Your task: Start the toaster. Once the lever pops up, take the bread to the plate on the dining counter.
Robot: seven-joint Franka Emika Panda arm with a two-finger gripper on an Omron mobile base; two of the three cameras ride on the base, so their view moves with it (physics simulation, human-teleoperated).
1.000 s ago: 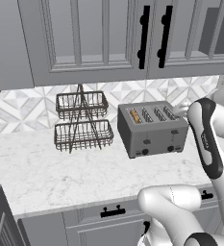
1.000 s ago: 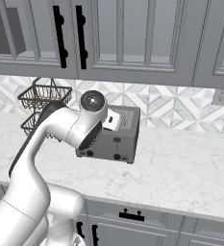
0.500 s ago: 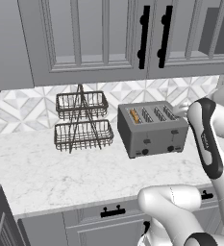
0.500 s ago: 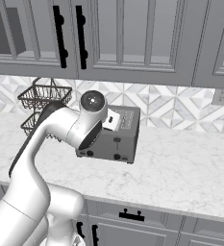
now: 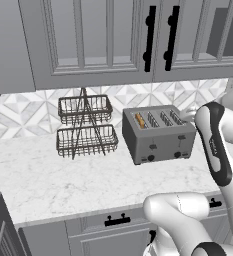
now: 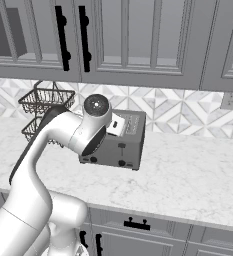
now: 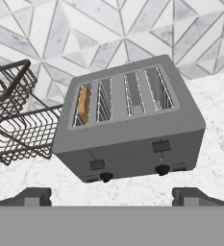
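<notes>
Grey toaster [image 7: 132, 134] on marble counter, bread [image 7: 83, 104] in leftmost slot (left lever down, right one up), jaws spread wide, empty.

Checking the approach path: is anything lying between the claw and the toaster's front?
Nothing. In the hand view, a bare stretch of marble counter separates the open claw from the toaster. The wire basket rack stands off to one side.

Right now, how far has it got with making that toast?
Done so far: the bread sits in the end slot of the toaster, on the side next to the wire basket rack. In hand: the open gripper hangs in front of the toaster's face, touching nothing. The lever on the bread's side looks pressed, so the toaster is started; waiting for the pop and carrying the bread to the plate are left.
</notes>
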